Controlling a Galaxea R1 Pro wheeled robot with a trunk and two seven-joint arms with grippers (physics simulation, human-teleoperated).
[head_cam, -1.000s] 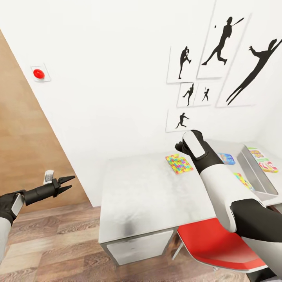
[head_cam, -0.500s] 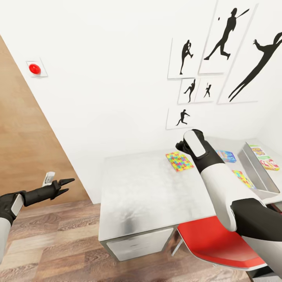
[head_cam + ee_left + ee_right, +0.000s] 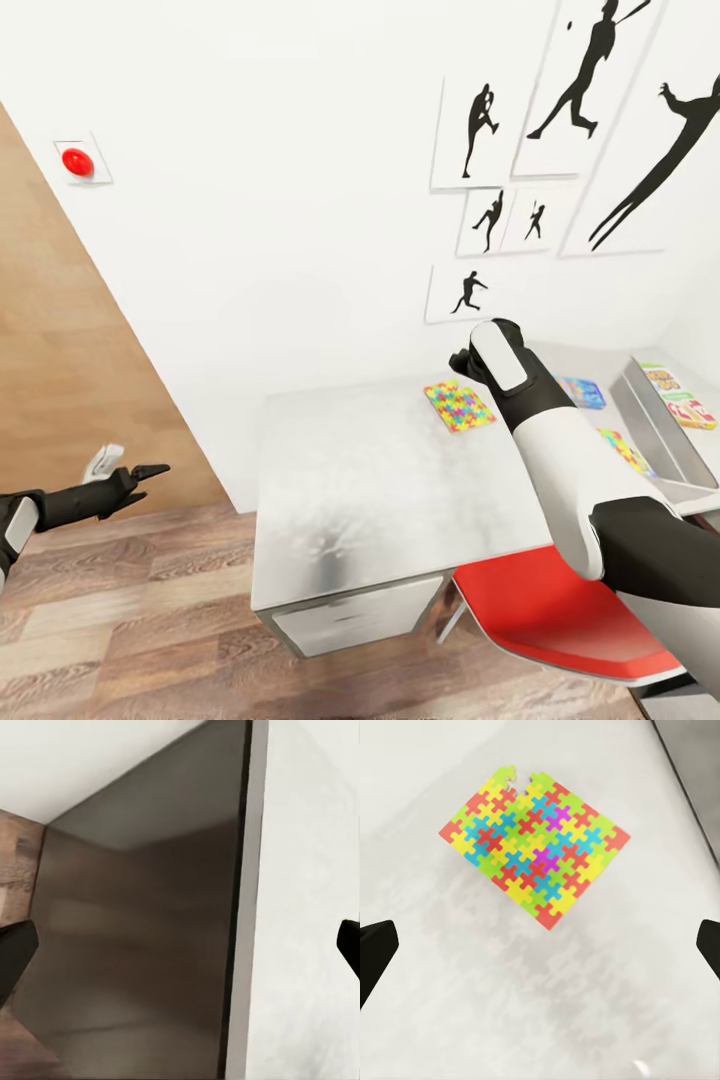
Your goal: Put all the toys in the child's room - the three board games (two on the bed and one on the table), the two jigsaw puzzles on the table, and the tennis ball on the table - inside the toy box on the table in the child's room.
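One jigsaw puzzle (image 3: pixel 459 405) (image 3: pixel 534 847) lies flat on the table (image 3: pixel 350 480), near the wall. My right gripper (image 3: pixel 540 952) hovers open above it, nothing between its fingertips (image 3: pixel 375 952); in the head view my right forearm (image 3: pixel 530 420) reaches over the table and hides the fingers. A second jigsaw puzzle (image 3: pixel 625 450) lies beside the grey toy box (image 3: pixel 640 425), which holds two printed board games (image 3: pixel 680 398). A blue board game (image 3: pixel 583 392) lies behind my right arm. My left gripper (image 3: pixel 140 474) (image 3: pixel 180 945) is open over the floor, left of the table. The tennis ball and bed are out of view.
A red chair (image 3: pixel 560 610) is tucked under the table's front edge. White drawers (image 3: pixel 350 625) sit under the near corner. The left wrist view faces the table's dark side panel (image 3: pixel 142 945). The wall carries black silhouette pictures (image 3: pixel 540 120) and a red button (image 3: pixel 77 161).
My left arm has dropped lower and drawn back to the left, its gripper turned. The head view has shifted slightly. My right arm stays over the puzzle.
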